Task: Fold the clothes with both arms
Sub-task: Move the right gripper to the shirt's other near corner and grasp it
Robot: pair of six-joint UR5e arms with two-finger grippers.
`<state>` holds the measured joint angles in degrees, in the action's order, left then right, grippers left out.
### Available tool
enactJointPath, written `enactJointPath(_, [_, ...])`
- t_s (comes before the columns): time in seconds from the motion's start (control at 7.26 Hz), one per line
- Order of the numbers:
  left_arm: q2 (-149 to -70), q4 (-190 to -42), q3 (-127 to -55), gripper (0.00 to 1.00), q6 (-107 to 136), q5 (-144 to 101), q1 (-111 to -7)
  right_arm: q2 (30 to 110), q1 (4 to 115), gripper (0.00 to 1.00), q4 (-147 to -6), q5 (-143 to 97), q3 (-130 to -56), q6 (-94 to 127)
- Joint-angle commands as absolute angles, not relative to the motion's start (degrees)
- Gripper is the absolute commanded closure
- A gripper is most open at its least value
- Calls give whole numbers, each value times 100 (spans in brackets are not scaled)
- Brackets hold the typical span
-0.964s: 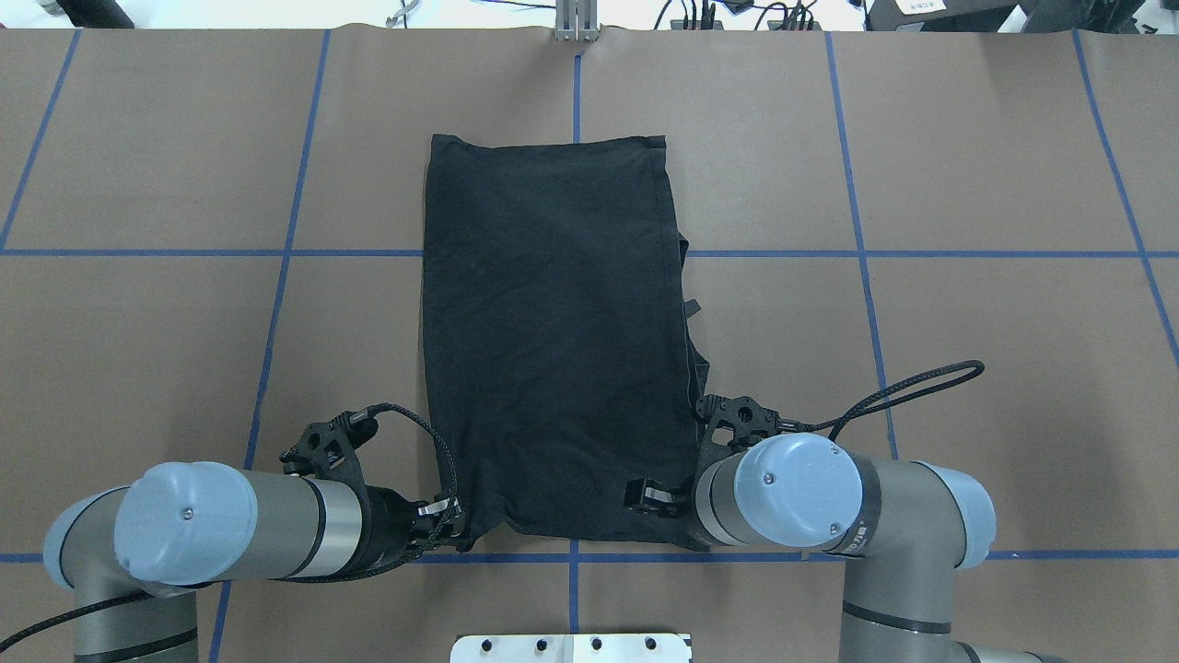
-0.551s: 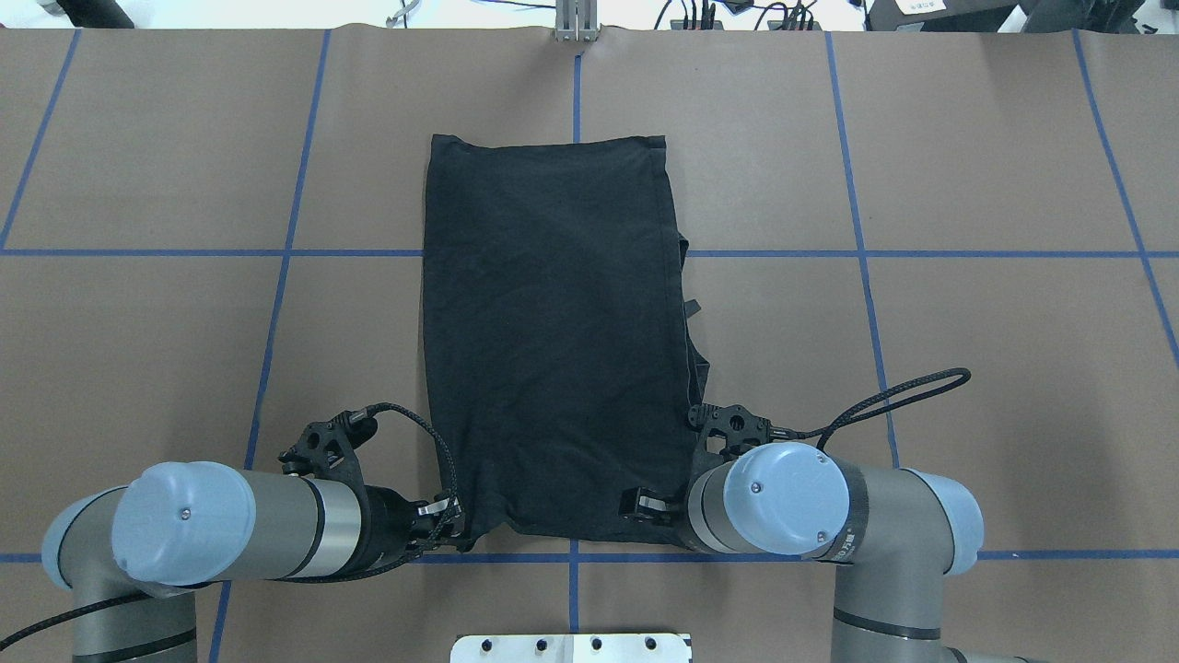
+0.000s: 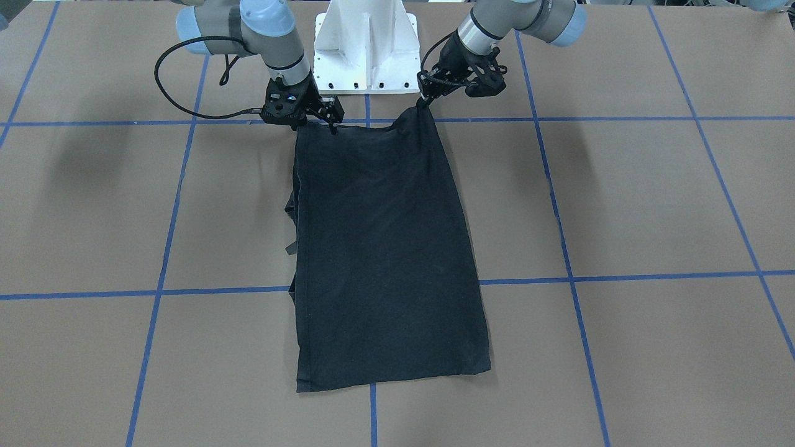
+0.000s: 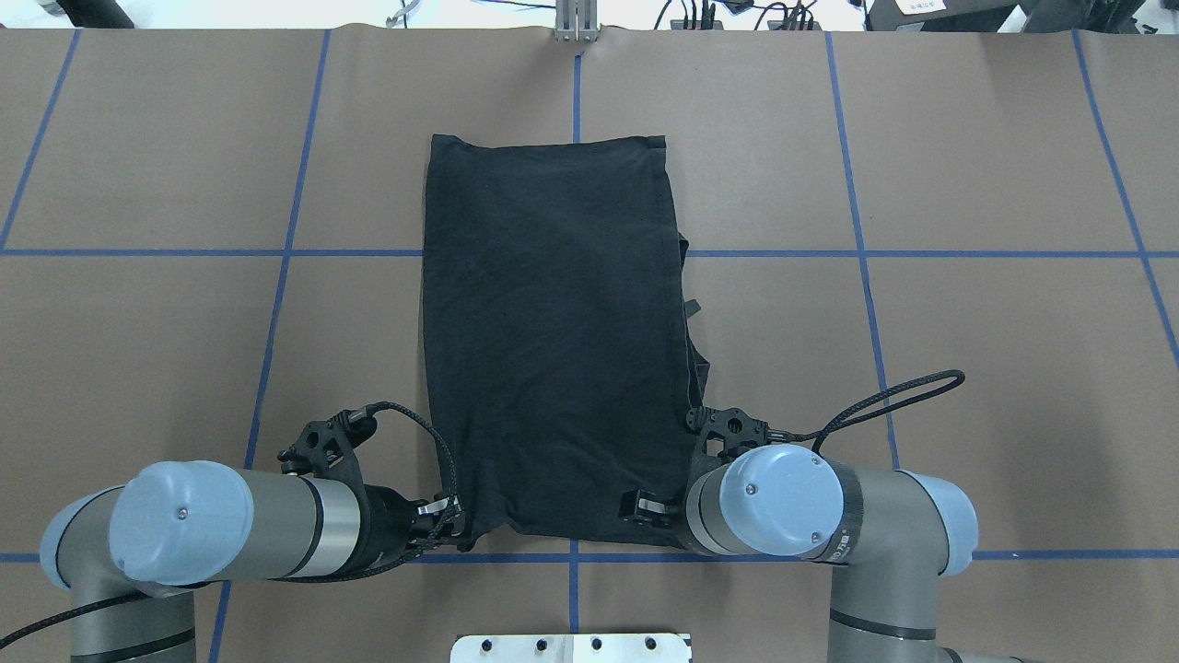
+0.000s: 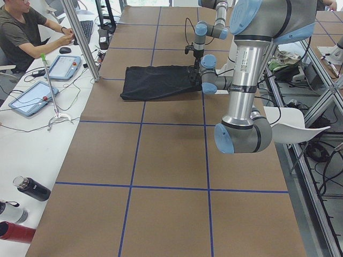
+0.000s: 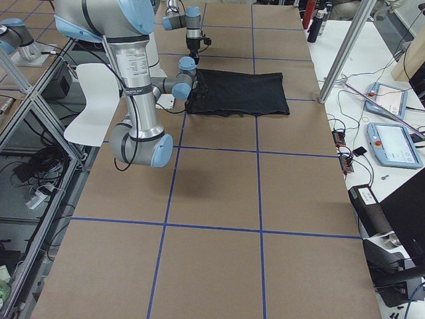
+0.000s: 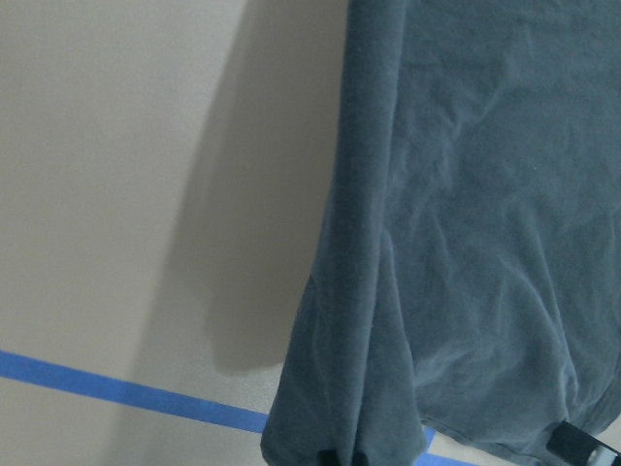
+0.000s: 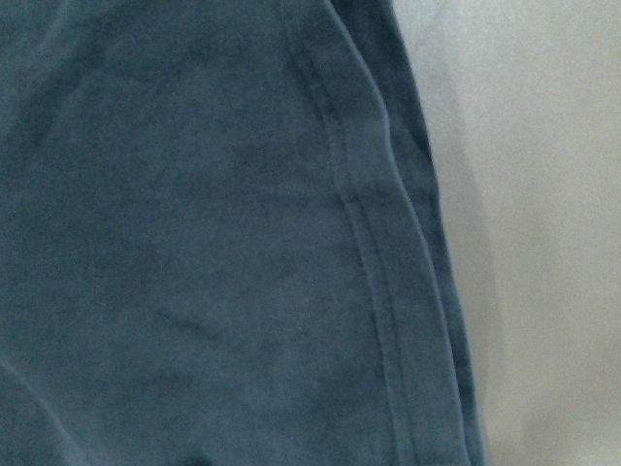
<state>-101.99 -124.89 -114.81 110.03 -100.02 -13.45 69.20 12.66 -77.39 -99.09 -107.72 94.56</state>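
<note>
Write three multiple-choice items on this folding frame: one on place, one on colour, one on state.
1. Where do the left gripper and right gripper sit along the T-shirt?
A. At its far end
B. At the end nearest the robot's base
C. At mid-length

2. What colour is the shirt's upward face?
A. White
B. Red
C. Plain black

3. How is the shirt corner at the left gripper?
A. Raised off the table
B. Flat on the table
C. Hanging over the table's edge

Key:
1 B: in the front-facing view both grippers are at the two corners by the base.
2 C: no print shows in any view.
3 A: the cloth rises in a peak to that gripper.
</note>
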Motion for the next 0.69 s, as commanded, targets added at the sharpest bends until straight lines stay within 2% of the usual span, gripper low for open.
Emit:
enactJointPath(0.0, [-10187, -12489, -11487, 100, 11004, -10002, -1345, 6768, 1266, 0, -7734, -9905, -10644, 9457])
enactJointPath(0.55, [-10195, -12489, -11487, 100, 11004, -9993, -1345, 6811, 1336, 0, -7726, -9949, -10661, 9431])
